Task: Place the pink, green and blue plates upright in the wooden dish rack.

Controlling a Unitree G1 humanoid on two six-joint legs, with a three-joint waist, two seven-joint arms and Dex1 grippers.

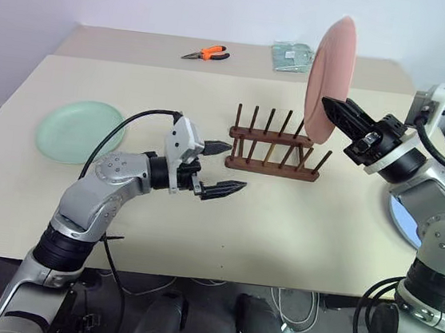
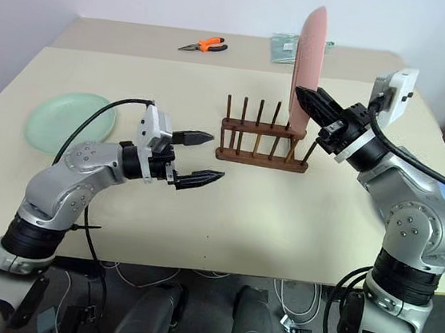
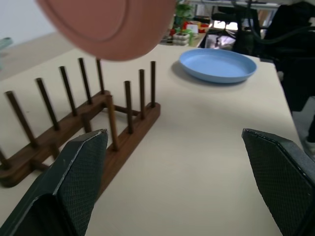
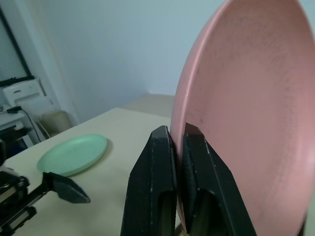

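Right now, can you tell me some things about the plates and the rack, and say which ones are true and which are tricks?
1. The right gripper holds the pink plate on its edge. True.
2. The pink plate is already standing in the rack. False: it is held up in the air above the rack's right end.
3. The left gripper is open and holds nothing. True.
4. The green plate stands between the pegs. False: it lies flat on the table, left of the rack.
5. The blue plate lies flat on the table. True.
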